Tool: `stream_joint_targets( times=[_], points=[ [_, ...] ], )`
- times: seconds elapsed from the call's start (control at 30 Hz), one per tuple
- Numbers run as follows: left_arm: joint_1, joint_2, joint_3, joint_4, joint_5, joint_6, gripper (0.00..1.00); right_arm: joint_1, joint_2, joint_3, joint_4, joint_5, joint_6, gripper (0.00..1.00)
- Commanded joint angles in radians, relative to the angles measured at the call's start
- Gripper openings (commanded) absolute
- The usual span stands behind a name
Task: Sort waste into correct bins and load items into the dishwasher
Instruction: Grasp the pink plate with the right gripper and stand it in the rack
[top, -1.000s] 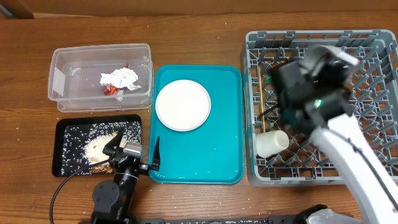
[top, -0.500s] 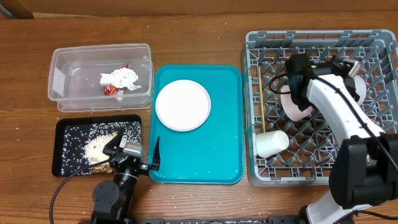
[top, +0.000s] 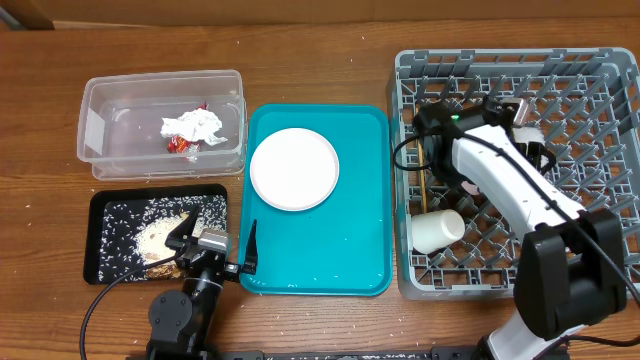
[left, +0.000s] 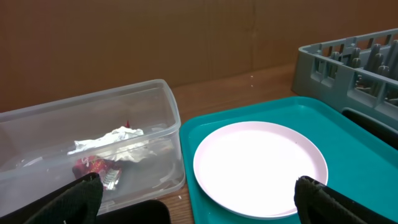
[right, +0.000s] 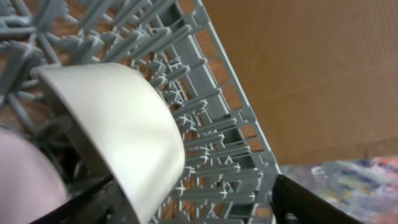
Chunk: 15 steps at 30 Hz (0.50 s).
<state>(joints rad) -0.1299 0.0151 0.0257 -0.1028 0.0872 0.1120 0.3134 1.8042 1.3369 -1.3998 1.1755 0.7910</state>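
The grey dishwasher rack (top: 610, 70) stands at the right. My right gripper (top: 522, 122) (right: 193, 186) is low over its back part, open. The pale bowl (right: 118, 124) (top: 531, 137) stands on edge among the pegs, against my left finger (right: 93, 202) and well apart from the other. A white cup (top: 437, 230) lies in the rack's front left, chopsticks (top: 427, 195) beside it. The white plate (top: 294, 168) (left: 258, 165) rests on the teal tray (top: 340, 250). My left gripper (top: 218, 235) (left: 199, 202) hovers open and empty in front of the plate. Napkin (top: 195, 126) and red wrapper (top: 178, 145) lie in the clear tub (top: 100, 95).
The black tray (top: 105, 215) at the front left holds rice grains and brown scraps. My left arm's base and cable sit at the table's front edge. The rack wall (left: 323, 62) rises just right of the teal tray. Cardboard stands behind the table.
My right arm swung from above the rack down to its back part with the bowl, and its jaws have opened off the bowl. The left arm has not moved.
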Motion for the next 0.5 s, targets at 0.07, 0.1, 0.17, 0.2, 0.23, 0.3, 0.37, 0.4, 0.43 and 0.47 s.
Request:
stream_joint_targets(
  times=[0.07, 0.1, 0.17, 0.2, 0.23, 0.3, 0.37, 0.4, 0.43, 0.47],
  points=[
    [0.006, -0.011, -0.006, 0.003, 0.01, 0.016, 1.0, 0.092, -0.013, 0.205, -0.044, -0.257, 0.015, 0.87],
    [0.006, -0.011, -0.006, 0.003, 0.01, 0.015, 1.0, 0.111, -0.013, 0.251, -0.035, -0.377, -0.014, 0.88],
    [0.006, -0.011, -0.006, 0.003, 0.01, 0.015, 1.0, 0.137, -0.013, 0.308, 0.02, -0.632, -0.111, 0.87],
    [0.006, -0.011, -0.006, 0.003, 0.01, 0.015, 1.0, 0.146, -0.013, 0.319, 0.068, -0.778, -0.181, 0.86],
    [0.006, -0.011, -0.006, 0.003, 0.01, 0.015, 1.0, 0.155, -0.013, 0.319, 0.128, -0.955, -0.259, 0.85],
    [0.006, -0.011, -0.006, 0.003, 0.01, 0.015, 0.99, 0.164, -0.009, 0.305, 0.22, -1.214, -0.323, 0.82],
    [0.006, -0.011, -0.006, 0.003, 0.01, 0.015, 1.0, 0.17, -0.006, 0.272, 0.317, -1.376, -0.328, 0.8],
    [0.006, -0.011, -0.006, 0.003, 0.01, 0.015, 1.0, 0.174, -0.005, 0.251, 0.362, -1.405, -0.328, 0.8],
    [0.006, -0.011, -0.006, 0.003, 0.01, 0.015, 1.0, 0.177, -0.002, 0.226, 0.404, -1.41, -0.326, 0.8],
    [0.006, -0.011, -0.006, 0.003, 0.01, 0.015, 1.0, 0.181, 0.002, 0.2, 0.446, -1.409, -0.319, 0.8]
  ],
)
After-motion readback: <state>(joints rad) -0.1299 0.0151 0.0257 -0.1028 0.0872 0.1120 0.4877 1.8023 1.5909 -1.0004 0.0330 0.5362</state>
